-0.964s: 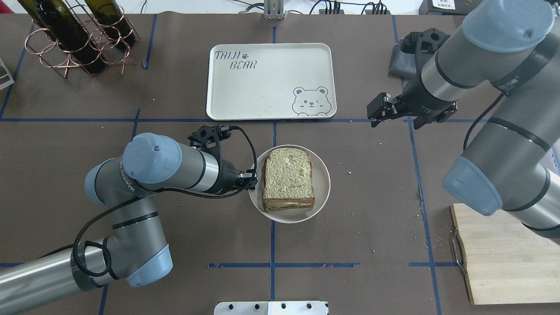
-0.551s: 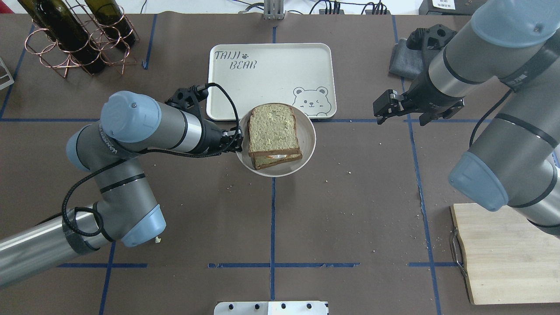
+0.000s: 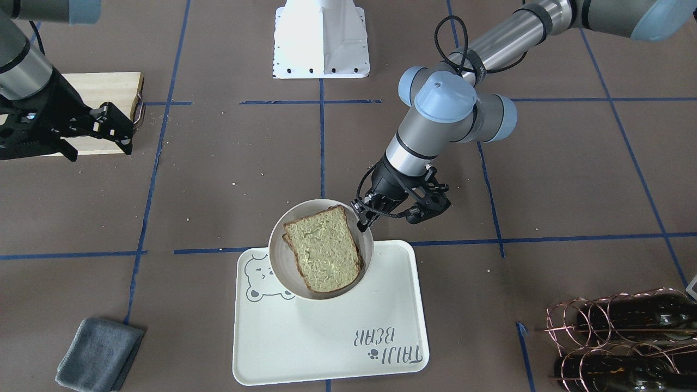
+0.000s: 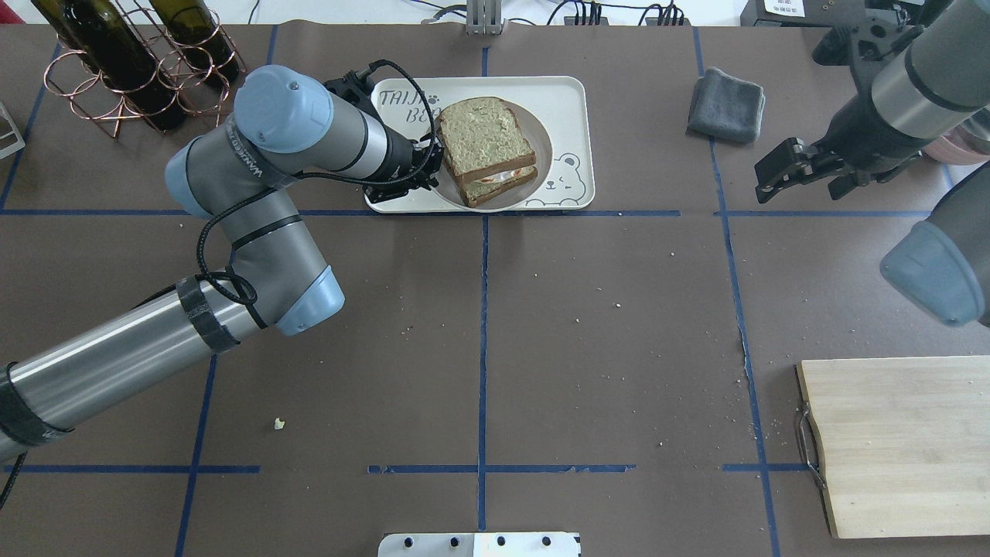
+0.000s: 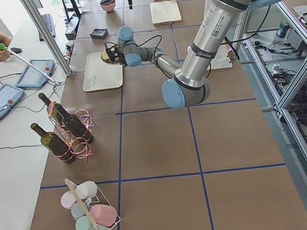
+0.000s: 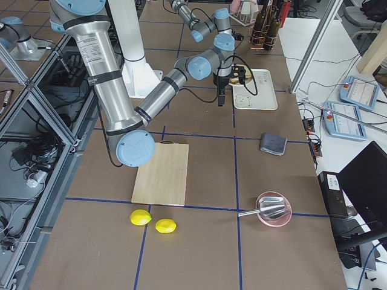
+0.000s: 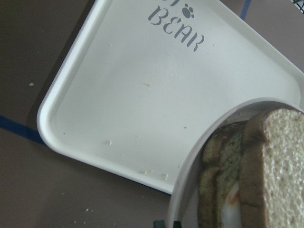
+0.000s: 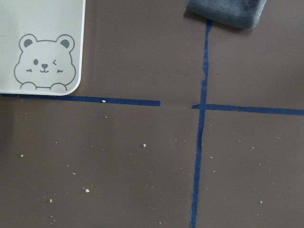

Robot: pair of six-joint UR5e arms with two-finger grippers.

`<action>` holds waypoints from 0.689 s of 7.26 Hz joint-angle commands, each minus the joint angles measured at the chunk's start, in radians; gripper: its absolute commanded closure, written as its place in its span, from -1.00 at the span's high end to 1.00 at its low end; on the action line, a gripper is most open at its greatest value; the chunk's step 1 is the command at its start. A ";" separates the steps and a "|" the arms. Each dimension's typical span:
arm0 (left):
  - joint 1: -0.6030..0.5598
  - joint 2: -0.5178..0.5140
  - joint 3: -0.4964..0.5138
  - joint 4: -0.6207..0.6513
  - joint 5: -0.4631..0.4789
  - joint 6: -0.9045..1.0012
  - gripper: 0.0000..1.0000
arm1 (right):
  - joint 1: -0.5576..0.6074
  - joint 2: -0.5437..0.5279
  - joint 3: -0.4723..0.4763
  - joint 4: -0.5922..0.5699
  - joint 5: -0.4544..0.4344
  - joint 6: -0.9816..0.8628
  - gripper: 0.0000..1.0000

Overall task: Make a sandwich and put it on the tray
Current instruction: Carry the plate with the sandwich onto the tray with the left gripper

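Pinching the rim of the round white plate (image 4: pixel 544 152), the left gripper (image 4: pixel 428 167) holds the sandwich (image 4: pixel 483 139) over the tray (image 4: pixel 571 99). Lowering it level before release should keep the sandwich stacked. The right gripper (image 4: pixel 776 175) hangs spread, well apart.

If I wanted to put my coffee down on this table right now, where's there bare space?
The widest bare patch is the brown tabletop between the tray and the cutting board. Another lies between tray and grey cloth. Crowded: the tray, where the left gripper holds the plate with the sandwich, and the wine rack corner.
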 commanded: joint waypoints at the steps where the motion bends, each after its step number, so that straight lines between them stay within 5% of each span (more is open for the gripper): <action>1: -0.013 -0.091 0.181 -0.107 0.055 -0.194 -1.00 | 0.050 -0.021 -0.014 -0.004 0.010 -0.075 1.00; 5: -0.005 -0.148 0.336 -0.140 0.134 -0.214 -1.00 | 0.048 -0.018 -0.022 0.000 0.010 -0.075 1.00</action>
